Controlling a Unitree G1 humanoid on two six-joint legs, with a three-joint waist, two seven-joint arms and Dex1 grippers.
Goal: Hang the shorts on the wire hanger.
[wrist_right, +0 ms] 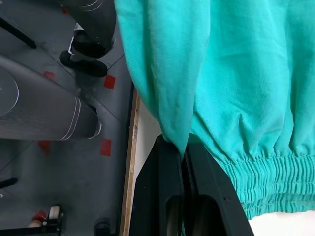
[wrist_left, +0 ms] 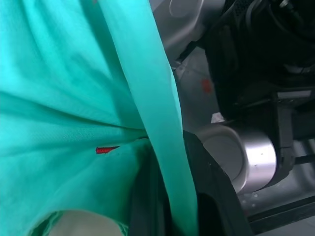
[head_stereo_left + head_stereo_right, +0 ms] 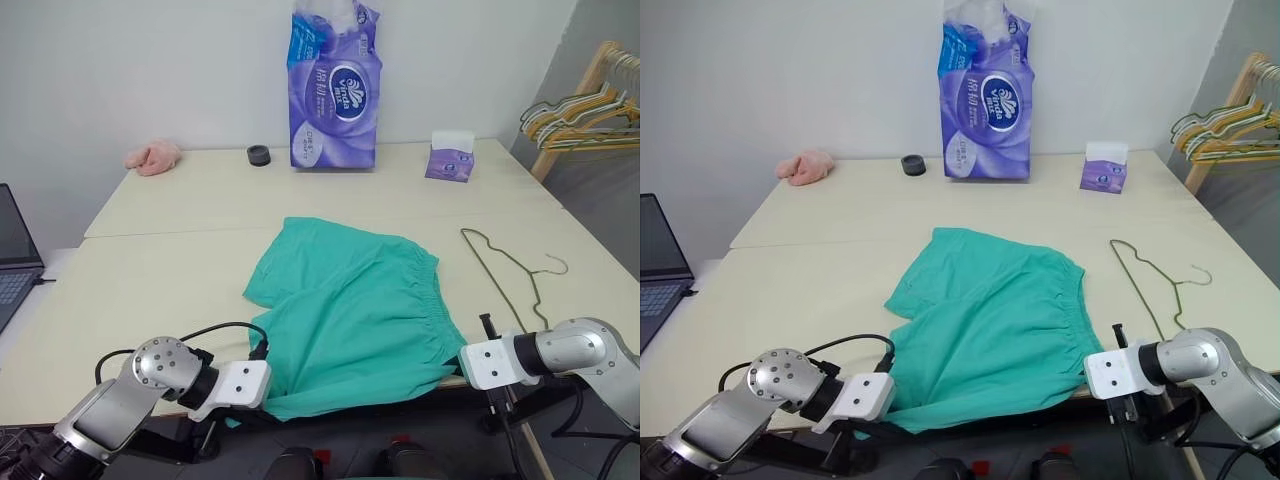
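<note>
- Head cam: the shorts [image 3: 350, 315] lie spread on the near half of the table [image 3: 150, 270], with the near hem hanging over the front edge. The waistband faces the robot's right.
- The left gripper [image 3: 262, 400] sits at the near left corner of the shorts, down at the table edge. The right gripper [image 3: 458, 368] is at the near right corner, by the waistband end. Cloth covers both sets of fingertips from up here.
- The hanger [image 3: 510, 270] lies flat just right of the shorts, apart from them, hook end pointing right. Its near end runs down toward the right arm.
- Other stuff sits well back: a big purple tissue pack [image 3: 335, 85] standing at the wall, a small tissue box [image 3: 450, 155] to its right, a black ring-shaped thing [image 3: 259, 155] to its left, and a pink cloth [image 3: 153, 157] in the far left corner. A laptop [image 3: 15, 260] sits off the table's left side, and a bunch of hangers [image 3: 580, 115] on a wooden rack is off to the right.
- Left wrist cam: the black fingers [image 2: 206, 196] are clamped shut on a fold of the shorts. A small red tag [image 2: 106, 149] shows on the cloth.
- Right wrist cam: the fingers [image 1: 162, 191] are pinched tight on the shorts' edge, right next to the gathered waistband [image 1: 275, 172]. The table edge runs alongside them.
</note>
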